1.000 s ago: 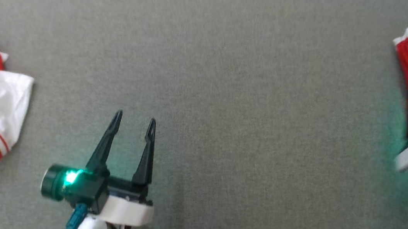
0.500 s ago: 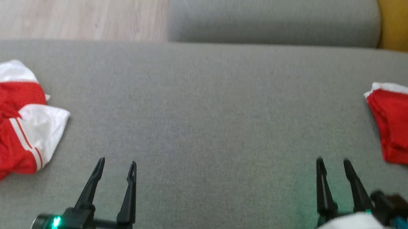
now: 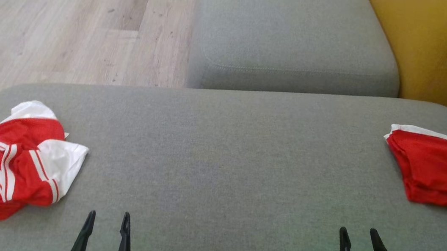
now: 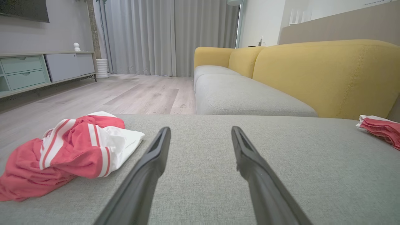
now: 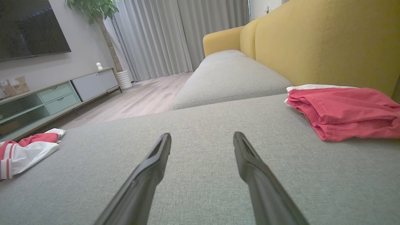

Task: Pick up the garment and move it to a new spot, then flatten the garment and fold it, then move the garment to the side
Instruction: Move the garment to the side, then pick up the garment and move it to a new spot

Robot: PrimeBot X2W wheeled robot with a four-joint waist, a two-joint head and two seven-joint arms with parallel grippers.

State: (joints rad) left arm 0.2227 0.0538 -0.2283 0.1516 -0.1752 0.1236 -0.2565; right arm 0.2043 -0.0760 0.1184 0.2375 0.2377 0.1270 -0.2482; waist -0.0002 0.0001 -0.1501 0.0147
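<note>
A crumpled red and white garment (image 3: 16,160) lies in a heap at the left end of the grey cushion (image 3: 223,164). A second red garment with a white edge (image 3: 435,168) lies folded flat at the right end. My left gripper (image 3: 108,214) stands open at the bottom left, right of the crumpled heap and apart from it. My right gripper (image 3: 358,231) stands open at the bottom right, short of the folded garment. The left gripper (image 4: 200,128) has bare cushion between its fingers, with the heap (image 4: 72,150) to its left. The right gripper (image 5: 202,134) is likewise empty, the folded garment (image 5: 340,109) to its right.
Beyond the cushion a second grey seat (image 3: 294,36) runs away from me along a yellow backrest (image 3: 441,50). Wooden floor (image 3: 70,17) lies past the cushion's far left edge. A low cabinet (image 4: 37,68) stands against the left wall.
The head camera has tilted up, so the whole picture slid down. My right arm has drawn back from the folded garment to the lower right, open. Both garments lie still.
</note>
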